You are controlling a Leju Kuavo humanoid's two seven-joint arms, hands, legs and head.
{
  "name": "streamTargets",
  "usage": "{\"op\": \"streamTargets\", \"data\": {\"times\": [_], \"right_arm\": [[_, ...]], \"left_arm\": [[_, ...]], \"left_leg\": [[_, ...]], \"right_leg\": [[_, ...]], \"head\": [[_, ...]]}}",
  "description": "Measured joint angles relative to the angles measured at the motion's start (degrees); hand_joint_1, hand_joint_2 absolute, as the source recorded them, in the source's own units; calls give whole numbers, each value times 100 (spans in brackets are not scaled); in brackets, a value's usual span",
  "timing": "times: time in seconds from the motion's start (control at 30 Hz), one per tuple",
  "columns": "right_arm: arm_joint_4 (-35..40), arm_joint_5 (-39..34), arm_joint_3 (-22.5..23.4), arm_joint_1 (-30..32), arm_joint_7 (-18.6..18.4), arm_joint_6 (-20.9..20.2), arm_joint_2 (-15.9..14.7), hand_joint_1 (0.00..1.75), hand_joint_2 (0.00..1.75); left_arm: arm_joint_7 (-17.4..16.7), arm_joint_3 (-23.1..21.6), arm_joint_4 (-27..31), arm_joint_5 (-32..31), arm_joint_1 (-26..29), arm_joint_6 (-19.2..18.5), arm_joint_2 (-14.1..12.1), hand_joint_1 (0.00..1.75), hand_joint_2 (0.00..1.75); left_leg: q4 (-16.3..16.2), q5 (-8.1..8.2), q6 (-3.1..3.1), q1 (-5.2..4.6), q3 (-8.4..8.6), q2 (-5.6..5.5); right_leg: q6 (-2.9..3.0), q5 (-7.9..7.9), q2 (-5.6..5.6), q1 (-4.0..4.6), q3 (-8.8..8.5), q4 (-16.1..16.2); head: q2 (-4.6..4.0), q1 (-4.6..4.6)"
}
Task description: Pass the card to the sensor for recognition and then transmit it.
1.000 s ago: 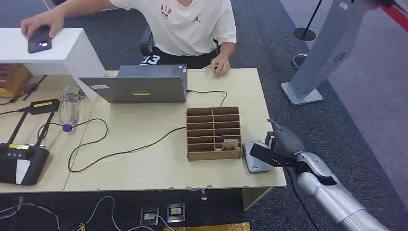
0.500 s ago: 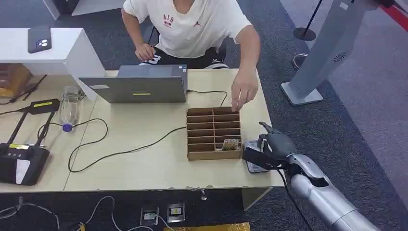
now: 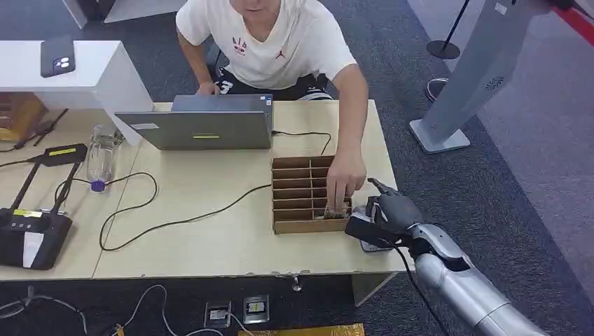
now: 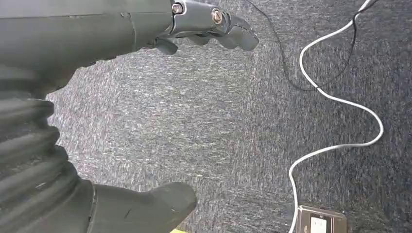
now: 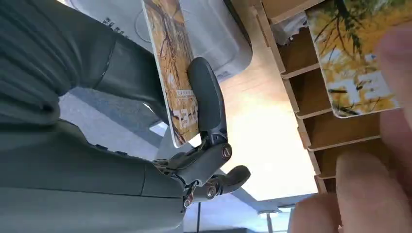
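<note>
One card pinched in right robot hand, second card in person's fingers

Robot bod: silver right arm w/ black cable along it, dark grey right hand, ribbed grey wrist cover. Left hand same grey, shiny screws on fingers.

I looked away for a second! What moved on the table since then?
The person's hand left the phone, and the other hand reached down into the wooden box, where it holds a card. The right hand, gripping its own card, slid closer to the box over the sensor. Laptop, bottle and cables stayed put.
</note>
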State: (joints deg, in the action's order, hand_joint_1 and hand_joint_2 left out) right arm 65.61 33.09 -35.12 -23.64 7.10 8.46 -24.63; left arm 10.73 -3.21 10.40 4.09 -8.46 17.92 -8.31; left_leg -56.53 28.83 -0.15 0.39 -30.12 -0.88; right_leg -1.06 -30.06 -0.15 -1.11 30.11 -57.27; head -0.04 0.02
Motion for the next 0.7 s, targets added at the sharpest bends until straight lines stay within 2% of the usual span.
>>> {"op": "streamTargets", "data": {"times": [0.7], "right_arm": [[-92,-103,11,-112,-44,-2,0,175,175]], "left_arm": [[20,0,0,-6,18,7,13,0,175]], "left_leg": [[0,0,0,0,1,0]], "right_leg": [[0,0,0,0,1,0]], "head": [[0,-2]]}}
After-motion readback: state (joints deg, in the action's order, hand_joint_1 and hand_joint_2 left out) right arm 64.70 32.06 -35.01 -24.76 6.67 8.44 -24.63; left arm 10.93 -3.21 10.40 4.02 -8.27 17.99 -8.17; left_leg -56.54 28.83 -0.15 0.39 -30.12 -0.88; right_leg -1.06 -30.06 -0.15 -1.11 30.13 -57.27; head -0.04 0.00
